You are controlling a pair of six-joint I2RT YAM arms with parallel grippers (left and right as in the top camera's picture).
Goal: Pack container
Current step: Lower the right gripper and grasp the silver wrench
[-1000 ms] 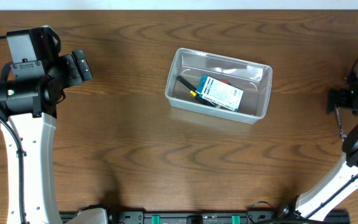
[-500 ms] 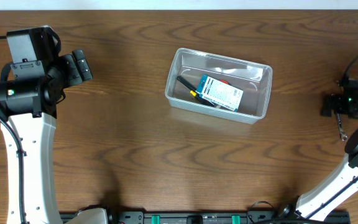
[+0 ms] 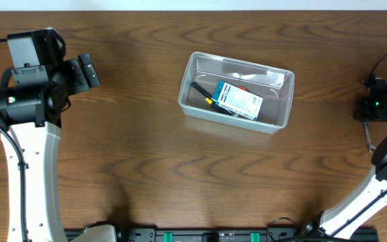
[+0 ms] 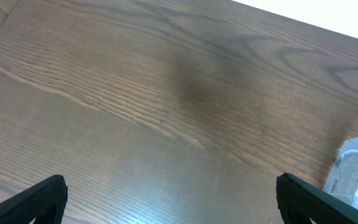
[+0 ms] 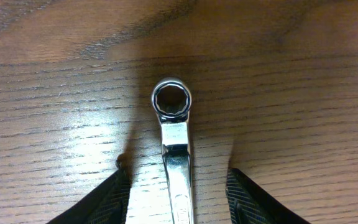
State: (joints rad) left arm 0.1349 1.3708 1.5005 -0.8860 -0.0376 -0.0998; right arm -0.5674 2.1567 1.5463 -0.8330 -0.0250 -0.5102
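The clear container (image 3: 247,64) sits mid-table holding a blue-and-white box (image 3: 238,99), a black pen (image 3: 202,92) and something red. A silver wrench (image 5: 174,124) lies flat on the wood at the far right (image 3: 367,136). My right gripper (image 5: 179,199) is down over it, one finger (image 5: 107,199) on each side of the shaft with bare wood showing in both gaps; it is half open, closing, and not yet touching the wrench. My left gripper (image 4: 169,199) hangs wide open over bare wood at the far left (image 3: 89,70), nothing between its fingers.
The brown wooden table (image 3: 146,168) carries only the container and the wrench. A corner of the container (image 4: 356,171) shows at the right edge of the left wrist view. The table's far edge runs along the top.
My right gripper shifted slightly left and back again over the wrench. The left arm and the container have not moved.
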